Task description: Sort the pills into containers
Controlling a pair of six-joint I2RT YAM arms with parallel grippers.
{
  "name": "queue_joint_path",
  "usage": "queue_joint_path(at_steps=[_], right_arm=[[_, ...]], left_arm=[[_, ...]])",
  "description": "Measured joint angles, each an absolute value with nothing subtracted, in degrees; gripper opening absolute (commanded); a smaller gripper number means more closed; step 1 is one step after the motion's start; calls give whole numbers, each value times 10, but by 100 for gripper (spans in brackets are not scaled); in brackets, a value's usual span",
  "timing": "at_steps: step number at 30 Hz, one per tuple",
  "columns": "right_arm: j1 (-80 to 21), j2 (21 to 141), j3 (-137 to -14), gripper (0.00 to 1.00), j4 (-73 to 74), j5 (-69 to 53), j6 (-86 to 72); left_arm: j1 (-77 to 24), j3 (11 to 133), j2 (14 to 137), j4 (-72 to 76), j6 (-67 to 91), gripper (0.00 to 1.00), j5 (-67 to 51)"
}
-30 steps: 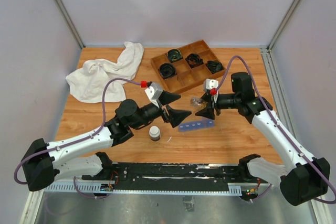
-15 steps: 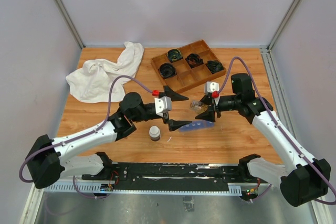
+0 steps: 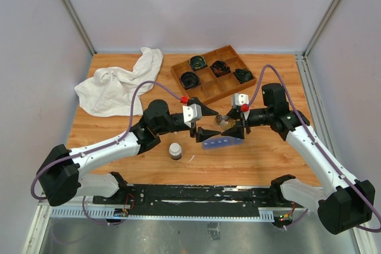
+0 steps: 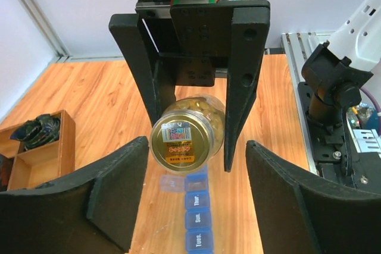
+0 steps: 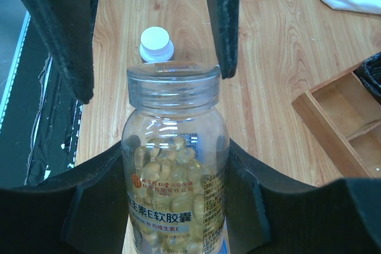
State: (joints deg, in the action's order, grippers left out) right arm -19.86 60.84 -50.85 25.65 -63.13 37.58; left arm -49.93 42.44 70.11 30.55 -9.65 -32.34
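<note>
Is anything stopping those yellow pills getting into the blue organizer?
Yes: the pills are sealed in a clear bottle, lid on, held by the right hand. The left hand straddles the lid.

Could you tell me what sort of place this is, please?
Probably a robotics lab test cell: two white-and-black robot arms bolted along a black rail, a wooden tabletop, and grey panel walls in aluminium framing.

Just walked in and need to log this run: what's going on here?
The right gripper holds a clear bottle of yellow capsules on its side, near the blue pill organizer on the table. The left gripper faces it, jaws open on either side of the lid, not yet gripping. The lid is on.
</note>
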Motion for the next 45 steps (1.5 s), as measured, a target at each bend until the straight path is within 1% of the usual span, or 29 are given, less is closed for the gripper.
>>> queue_joint_path(at_steps=[3, 7, 11, 15, 19, 20, 22, 25, 28, 31, 34, 36, 38, 40, 42, 45], right_arm=[[-199, 608, -509, 1, 256, -634, 376], [-199, 608, -509, 1, 257, -635, 376], [-199, 608, -509, 1, 259, -637, 376], [-199, 608, -509, 1, 260, -640, 377], [-199, 608, -509, 1, 260, -641, 377], [-199, 608, -509, 1, 260, -641, 377], [-199, 608, -509, 1, 260, -641, 377], [-199, 608, -509, 1, 260, -639, 374], [-199, 609, -509, 1, 260, -631, 372], [-199, 613, -509, 1, 260, -627, 371], [-197, 614, -509, 1, 265, -625, 371], [-196, 615, -509, 1, 270, -622, 371], [-196, 615, -509, 1, 270, -616, 371], [-196, 615, -509, 1, 270, -614, 371], [-196, 615, -509, 1, 269, -612, 371], [-196, 615, -509, 1, 269, -613, 371]], left_arm=[[-499, 424, 708, 312, -87, 65, -325], [-498, 425, 716, 315, -78, 53, -327], [-495, 429, 720, 319, -63, 43, -326], [-495, 429, 721, 321, -42, 25, -327], [-494, 429, 721, 323, -17, 5, -324], [-494, 429, 721, 324, -7, 1, -323], [-493, 429, 722, 326, 13, 0, -320], [-493, 423, 722, 338, 60, 0, -305], [-498, 406, 719, 356, 124, 0, -263], [-523, 394, 710, 359, 178, 0, -195], [-565, 393, 705, 349, 219, 0, -89], [-580, 393, 705, 341, 240, 3, -46], [-590, 394, 705, 335, 261, 23, -13], [-593, 395, 705, 333, 274, 40, 4], [-595, 395, 705, 332, 283, 52, 15], [-596, 395, 705, 331, 290, 66, 21]])
